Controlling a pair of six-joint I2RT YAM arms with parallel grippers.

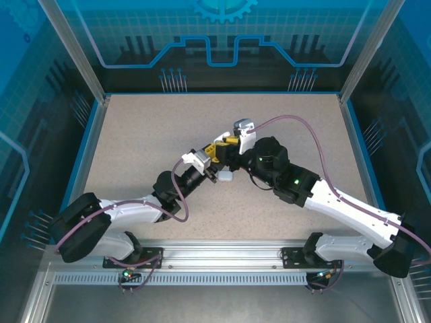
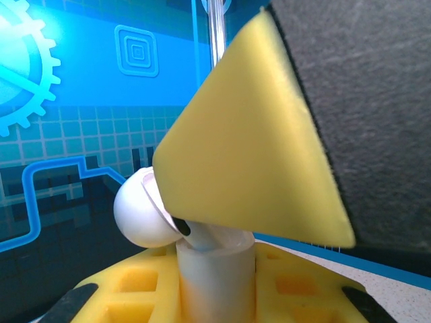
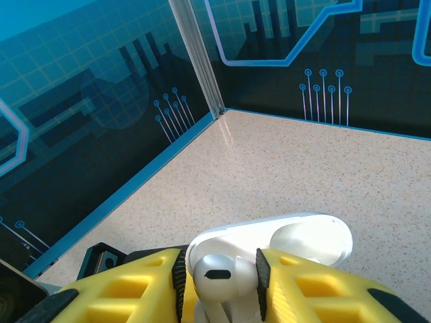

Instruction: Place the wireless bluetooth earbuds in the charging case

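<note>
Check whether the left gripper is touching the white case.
Not touching. The left wrist view shows an earbud squeezed between the yellow fingers of the left gripper, no gap either side.

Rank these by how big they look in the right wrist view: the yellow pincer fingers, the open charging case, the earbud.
1. yellow fingers, together the largest, though they sit nearest the camera, which inflates them.
2. charging case.
3. earbud, smallest, even though it is nearer than the case.
</note>
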